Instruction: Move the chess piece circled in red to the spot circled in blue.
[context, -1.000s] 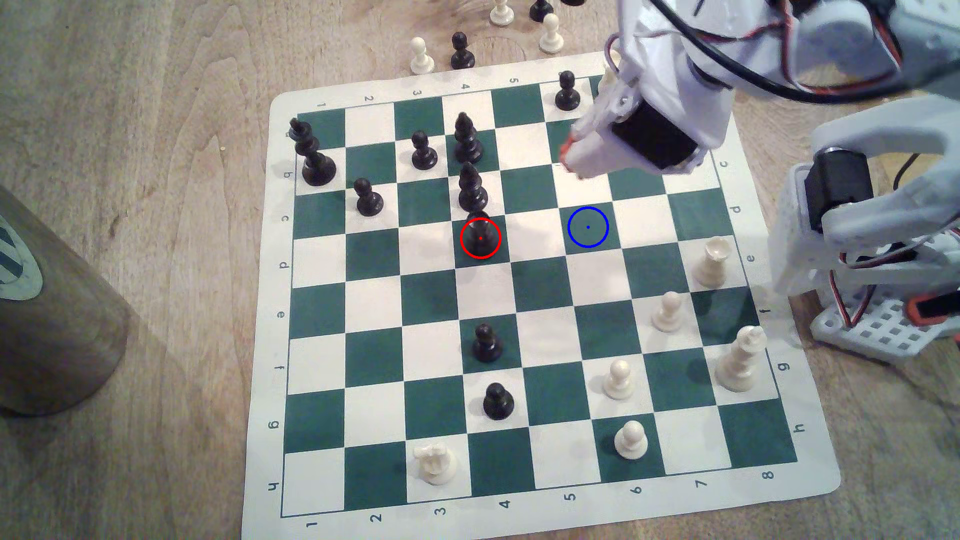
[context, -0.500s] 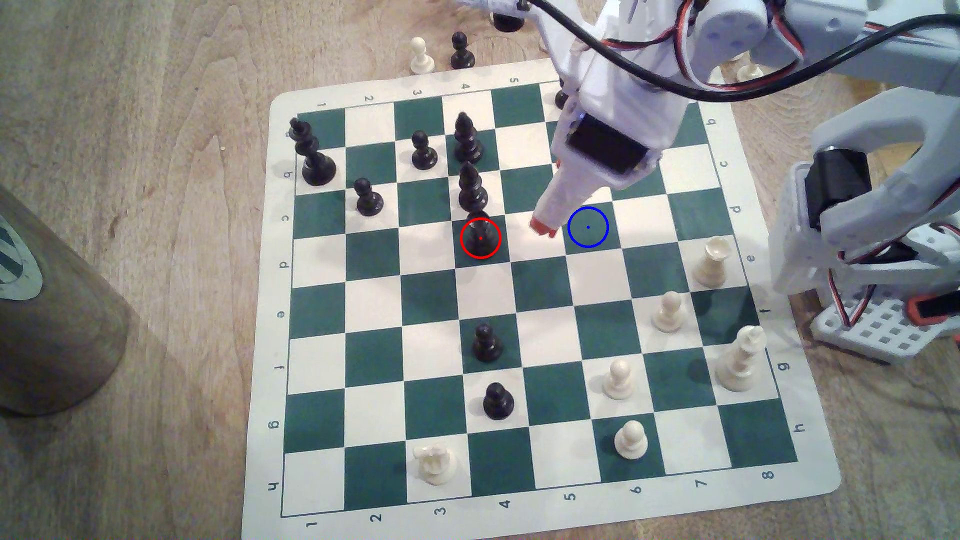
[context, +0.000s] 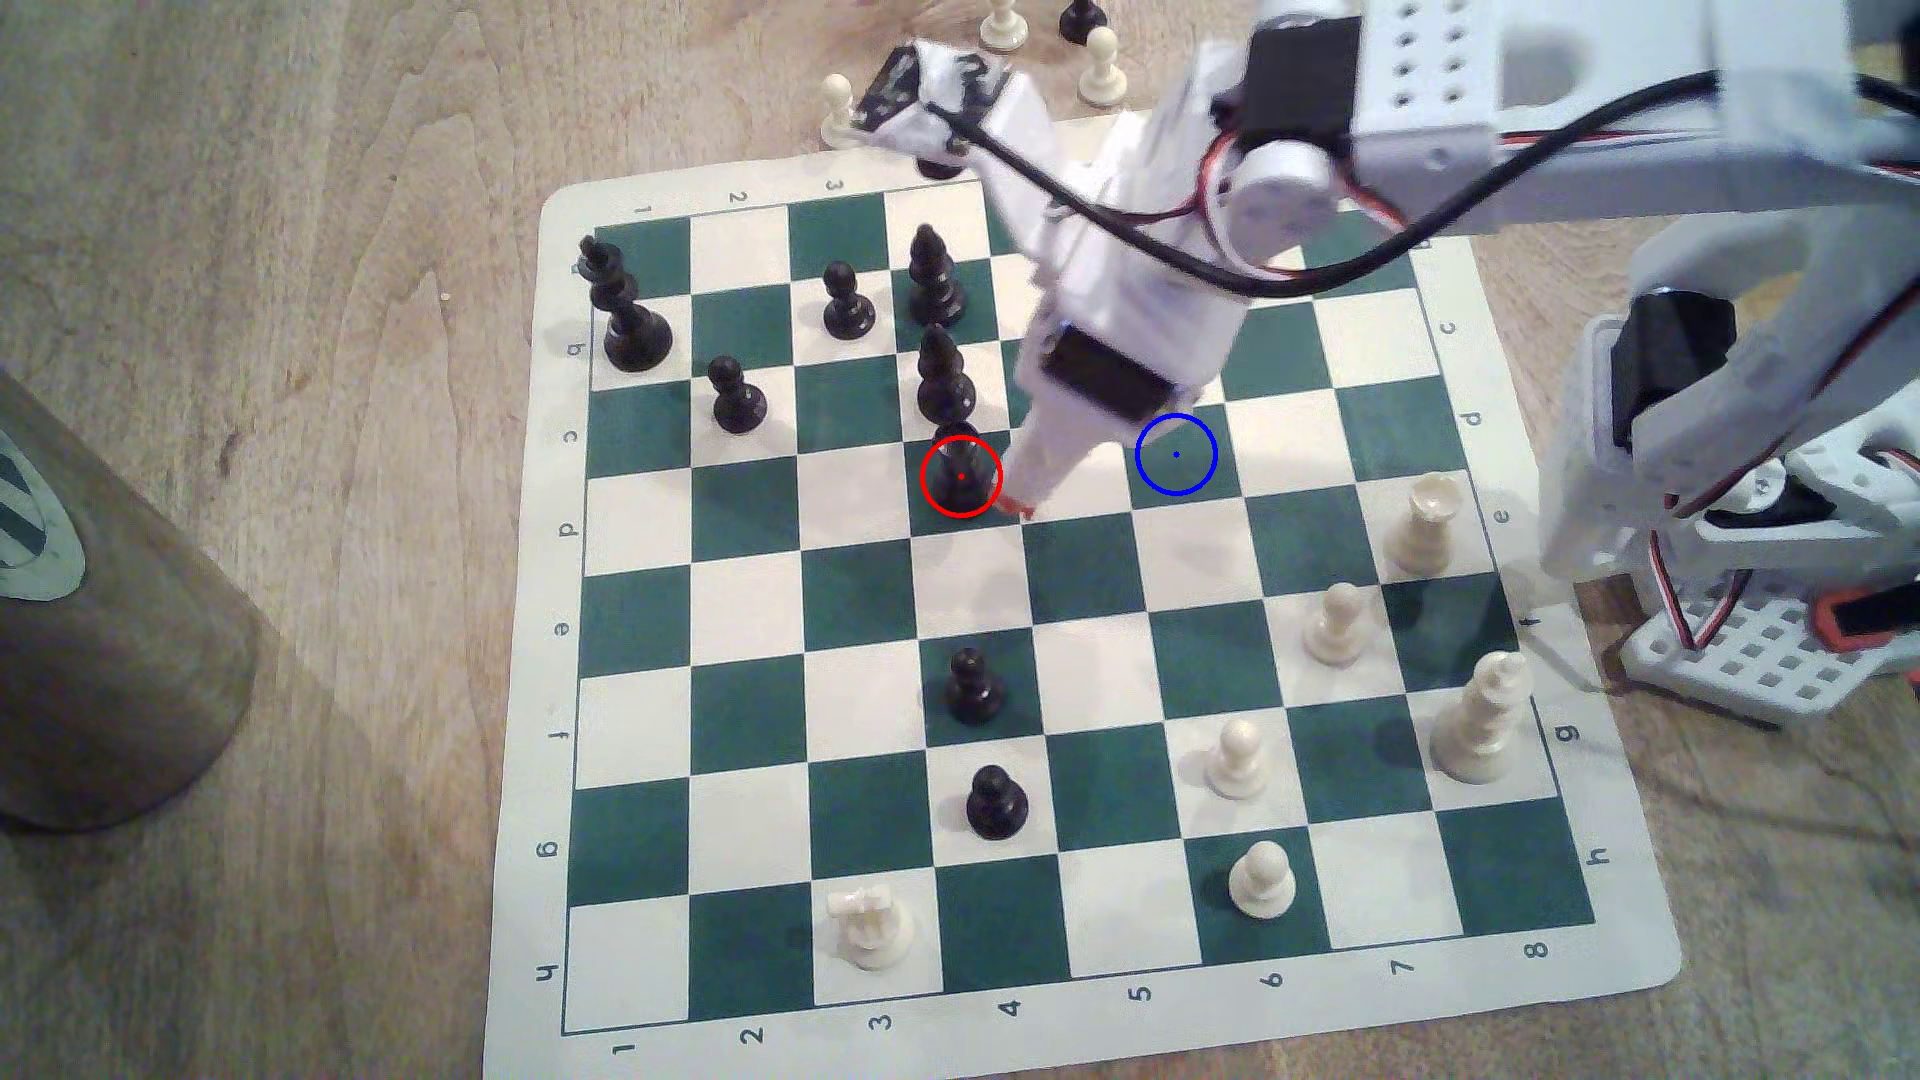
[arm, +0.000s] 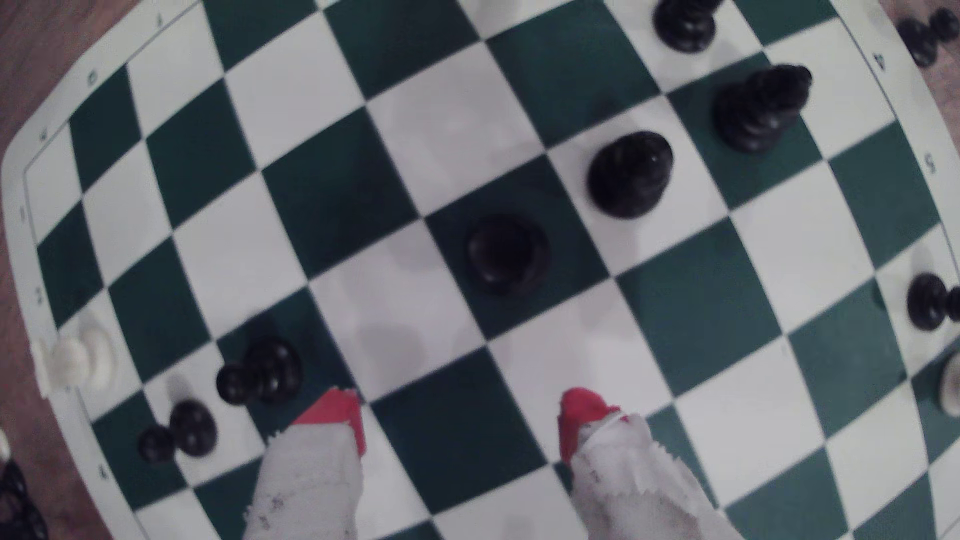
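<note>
Exterior view: the chess piece (context: 958, 462) stands upright in the red ring on a green square of the chessboard (context: 1081, 582), in front of two black bishops (context: 943, 374). The gripper (context: 1016, 506) has its red tips just beside the piece, on the exterior view's right. The spot (context: 1175, 454) lies bare, two squares further right.

Wrist view: gripper (arm: 462, 420) spread wide, holding nothing; chess piece (arm: 508, 254) sits ahead of the fingertips (arm: 335, 410), apart from them.

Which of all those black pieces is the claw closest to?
The flat-topped black piece inside the red ring. The open gripper hangs just beside it on the exterior view's right; the other black pieces stand farther off.
</note>
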